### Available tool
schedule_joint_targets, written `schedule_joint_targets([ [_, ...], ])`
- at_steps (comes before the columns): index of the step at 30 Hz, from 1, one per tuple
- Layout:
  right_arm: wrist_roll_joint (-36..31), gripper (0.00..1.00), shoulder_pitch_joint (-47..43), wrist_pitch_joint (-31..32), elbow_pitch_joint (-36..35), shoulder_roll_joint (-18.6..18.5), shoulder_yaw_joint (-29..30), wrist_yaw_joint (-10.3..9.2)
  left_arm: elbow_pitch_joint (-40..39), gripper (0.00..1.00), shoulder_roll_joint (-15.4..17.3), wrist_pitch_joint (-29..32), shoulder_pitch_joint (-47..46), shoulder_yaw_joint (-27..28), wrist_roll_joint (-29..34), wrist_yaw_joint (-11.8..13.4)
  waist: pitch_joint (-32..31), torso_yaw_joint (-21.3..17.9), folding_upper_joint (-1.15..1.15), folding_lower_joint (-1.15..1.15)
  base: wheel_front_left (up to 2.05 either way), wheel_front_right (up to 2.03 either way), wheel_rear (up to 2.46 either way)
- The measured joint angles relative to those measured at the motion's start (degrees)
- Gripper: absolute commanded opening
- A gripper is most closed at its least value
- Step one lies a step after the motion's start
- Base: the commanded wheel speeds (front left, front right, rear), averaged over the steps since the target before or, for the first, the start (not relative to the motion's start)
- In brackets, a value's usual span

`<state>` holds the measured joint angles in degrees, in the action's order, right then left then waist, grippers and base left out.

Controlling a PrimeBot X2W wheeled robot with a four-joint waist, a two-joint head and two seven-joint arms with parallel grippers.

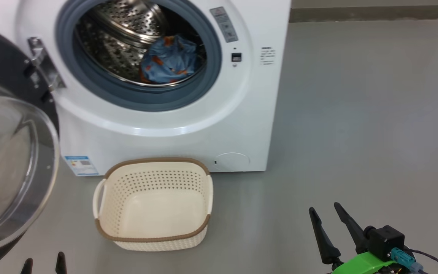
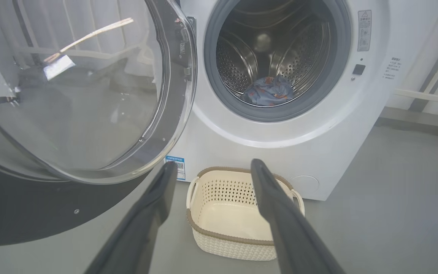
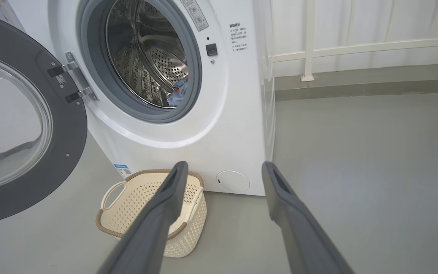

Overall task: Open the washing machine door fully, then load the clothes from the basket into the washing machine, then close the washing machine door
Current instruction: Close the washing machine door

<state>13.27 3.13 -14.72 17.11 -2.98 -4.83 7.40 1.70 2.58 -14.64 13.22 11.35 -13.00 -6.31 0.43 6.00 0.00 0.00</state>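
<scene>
The white washing machine (image 1: 219, 125) stands with its round door (image 1: 10, 160) swung wide open to the left, the glass bowl facing me. Inside the steel drum lie the blue clothes (image 1: 169, 59) with orange prints, also seen as clothes (image 2: 269, 90) low in the drum. The cream basket (image 1: 154, 205) sits on the floor before the machine with nothing in it. My left gripper (image 1: 44, 262) is open at the bottom left, below the door; from its wrist the basket (image 2: 234, 220) lies between its fingers. My right gripper (image 1: 323, 213) is open at the lower right, well clear of the basket (image 3: 146, 213).
Grey floor (image 1: 356, 114) spreads wide to the right of the machine. A white railing (image 3: 356, 49) and pale curtain run along the wall behind. The open door's black rim (image 3: 67, 152) reaches out over the floor left of the basket.
</scene>
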Motion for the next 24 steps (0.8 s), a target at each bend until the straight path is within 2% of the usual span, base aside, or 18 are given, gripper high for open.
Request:
schedule_joint_targets([
  [24,-0.09,1.0,-1.05,0.0,0.12,0.02,-0.29,0.0,4.09,1.0,-0.04,0.0,0.02,2.03,-2.47,0.77,-1.01,14.46,0.0,0.0,0.0,0.0,0.0],
])
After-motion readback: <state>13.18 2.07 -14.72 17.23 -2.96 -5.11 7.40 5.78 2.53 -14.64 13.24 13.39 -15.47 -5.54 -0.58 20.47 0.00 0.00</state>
